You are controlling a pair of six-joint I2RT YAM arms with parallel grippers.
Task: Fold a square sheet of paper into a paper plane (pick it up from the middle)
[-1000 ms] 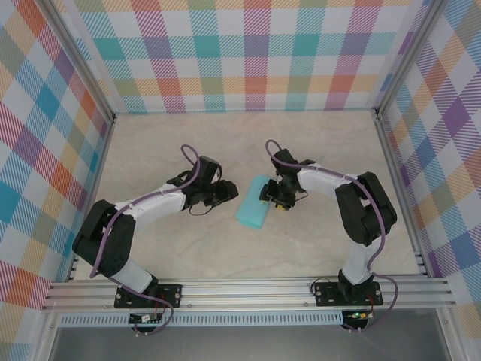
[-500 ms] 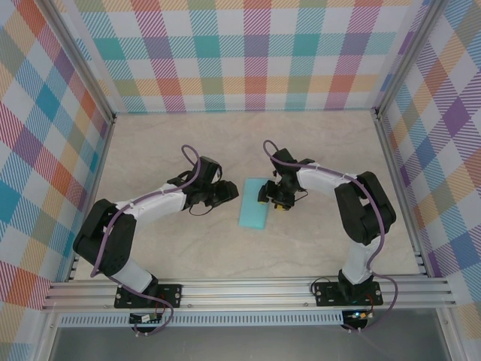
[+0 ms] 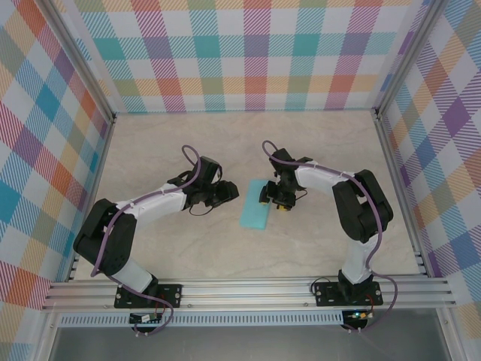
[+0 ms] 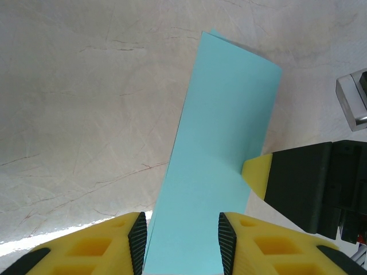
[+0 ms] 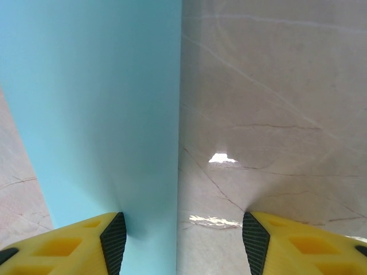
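L wrist cam: the square sheet of paper (image 4: 221,143) runs off the bottom edge btwn my left pincer (image 4: 179,232) pads, so its near end is cut off; my own fingers are cropped there too. One fingertip (image 4: 256,173) of my right pincer (image 5: 183,229) meets the sheet's edge, its black body cut by the right edge. R wrist cam: sheet cropped top, left & bottom, one pad (image 5: 113,238) covers a strip; can't tell if it presses or just hangs over. Top cam: too small to tell the no. of layers, or whether my tips touch the sheet.
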